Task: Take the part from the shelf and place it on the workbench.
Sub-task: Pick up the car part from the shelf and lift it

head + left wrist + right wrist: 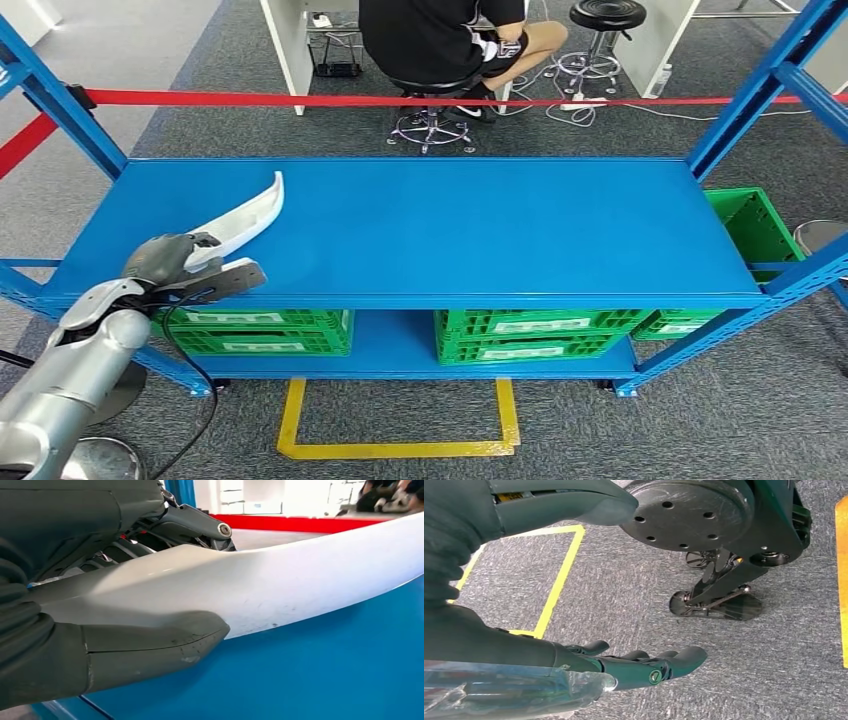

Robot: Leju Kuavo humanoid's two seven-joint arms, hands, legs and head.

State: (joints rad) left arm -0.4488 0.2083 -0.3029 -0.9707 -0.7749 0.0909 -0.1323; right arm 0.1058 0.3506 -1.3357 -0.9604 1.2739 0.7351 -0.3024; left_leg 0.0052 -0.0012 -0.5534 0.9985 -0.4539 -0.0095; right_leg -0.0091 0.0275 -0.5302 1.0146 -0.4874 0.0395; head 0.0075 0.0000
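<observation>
**Item record: white part over the blue top surface, in my left hand**

1. Blue steel shelf rack: a broad flat top on blue uprights. I judge this to be the shelf the part is to be taken from. Under it is a lower shelf (395, 345).

2. White part (245, 218): a long, curved, tapering piece. It sits at the near left corner of the top, its tip pointing away from me. The left wrist view shows blue surface close beneath it (300, 580); I cannot tell whether it touches.

3. My left hand (185, 265): clamped on the thick end of the part, thumb (150, 647) on one face, darker fingers (195, 527) on the other.

4. My right hand (634, 667): hanging over the grey carpet, fingers apart, holding nothing.

Handling note, as I judge it: lift the part, bring it out past the near edge, and only let go once its length lies flat on the workbench, since the curve may rock.

Containers: green crates (255, 332) (530, 335) on the lower shelf, another (750, 225) beyond the right upright. Their contents are hidden from me.
</observation>
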